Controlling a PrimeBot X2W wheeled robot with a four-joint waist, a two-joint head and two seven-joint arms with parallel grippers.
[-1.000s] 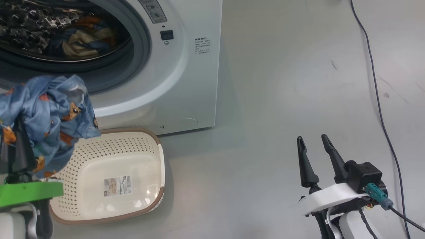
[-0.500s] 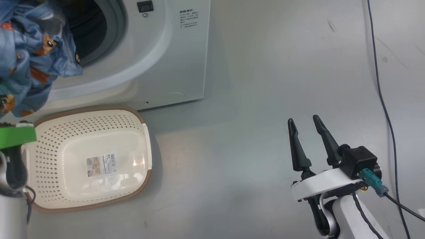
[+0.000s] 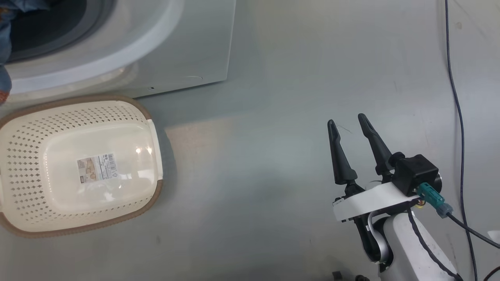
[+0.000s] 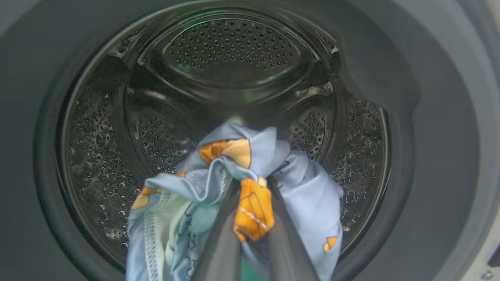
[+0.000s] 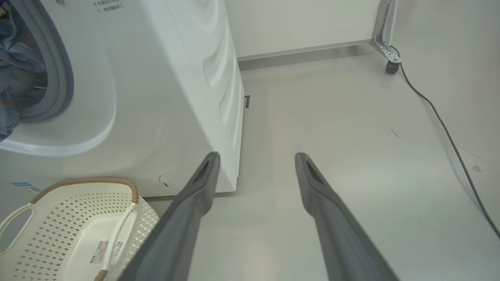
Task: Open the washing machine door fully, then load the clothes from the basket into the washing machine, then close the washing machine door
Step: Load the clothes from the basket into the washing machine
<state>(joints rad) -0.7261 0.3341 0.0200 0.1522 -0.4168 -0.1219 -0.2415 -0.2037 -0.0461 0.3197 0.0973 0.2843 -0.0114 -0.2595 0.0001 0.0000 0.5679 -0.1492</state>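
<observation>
Left wrist view puts my left end effector (image 4: 252, 185) pinching the clothes (image 4: 308, 191) at the washing machine (image 4: 449, 117) mouth, the drum (image 4: 230, 50) lying straight ahead along the fingers (image 4: 218, 242). My right end effector (image 3: 346, 119) hangs spread, well apart over the floor (image 3: 273, 156).

The basket (image 3: 23, 164) lies before the washing machine (image 3: 187, 47); clothes (image 4: 308, 195) at its mouth.

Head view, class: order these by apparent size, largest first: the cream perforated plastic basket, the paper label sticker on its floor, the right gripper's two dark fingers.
1. Cream perforated plastic basket.
2. Right gripper's two dark fingers, though nearness to the camera may enlarge them.
3. Paper label sticker, clearly smallest.
</observation>
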